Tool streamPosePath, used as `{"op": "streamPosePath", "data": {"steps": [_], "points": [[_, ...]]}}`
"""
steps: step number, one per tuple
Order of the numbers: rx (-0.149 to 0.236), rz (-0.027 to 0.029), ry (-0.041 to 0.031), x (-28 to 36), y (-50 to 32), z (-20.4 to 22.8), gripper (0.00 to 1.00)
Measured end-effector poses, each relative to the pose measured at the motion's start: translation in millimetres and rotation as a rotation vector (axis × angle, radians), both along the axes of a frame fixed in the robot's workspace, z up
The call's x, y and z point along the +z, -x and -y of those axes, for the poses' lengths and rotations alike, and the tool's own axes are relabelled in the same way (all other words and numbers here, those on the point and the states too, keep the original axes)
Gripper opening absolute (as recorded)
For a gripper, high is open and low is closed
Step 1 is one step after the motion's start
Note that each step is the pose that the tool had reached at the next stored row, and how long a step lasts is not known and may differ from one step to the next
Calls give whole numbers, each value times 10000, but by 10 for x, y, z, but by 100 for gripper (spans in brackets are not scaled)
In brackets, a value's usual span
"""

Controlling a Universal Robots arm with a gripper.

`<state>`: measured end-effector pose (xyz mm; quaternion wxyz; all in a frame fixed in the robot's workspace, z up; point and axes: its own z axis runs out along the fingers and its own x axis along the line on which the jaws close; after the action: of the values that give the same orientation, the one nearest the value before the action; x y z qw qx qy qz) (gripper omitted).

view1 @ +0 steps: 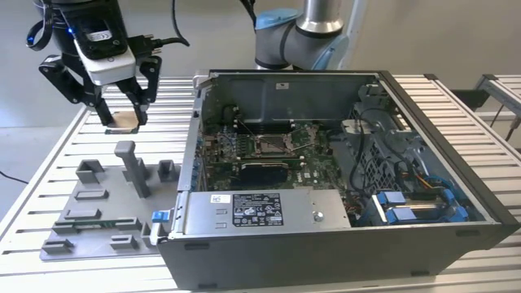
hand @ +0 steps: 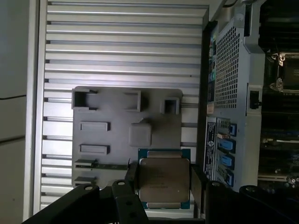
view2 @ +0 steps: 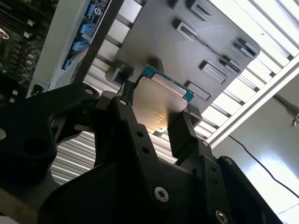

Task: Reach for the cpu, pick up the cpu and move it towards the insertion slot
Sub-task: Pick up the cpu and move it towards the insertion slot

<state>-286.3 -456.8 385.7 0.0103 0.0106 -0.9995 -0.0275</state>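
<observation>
**Gripper (view1: 122, 116) clamped on the cpu (view1: 124, 121), held in the air beside the open computer case (view1: 326, 256).**

The two black fingers (hand: 131, 179) press on opposite edges of the chip. In both wrist views its pale metal top faces the cameras and a green rim shows round it. In the exterior view, the grey fixture plate (view1: 89, 213) lies on the slatted table (view1: 33, 189) at about six o'clock from the chip, below it and not touching. The insertion slot (view1: 273, 141), a shiny metal frame on the motherboard inside the case, sits between three and four o'clock from the chip, well apart and past the case wall. The arm's base (view1: 293, 30) stands at twelve o'clock of the case.
</observation>
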Motion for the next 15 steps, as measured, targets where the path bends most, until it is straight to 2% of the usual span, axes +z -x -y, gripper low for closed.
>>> {"op": "streamPosePath", "data": {"steps": [5, 9, 15], "points": [[0, -1, -1, 0, -133, 0, 0], [0, -61, -1, 0, -204, 1, 0], [0, -69, -1, 0, -454, 1, 0]]}}
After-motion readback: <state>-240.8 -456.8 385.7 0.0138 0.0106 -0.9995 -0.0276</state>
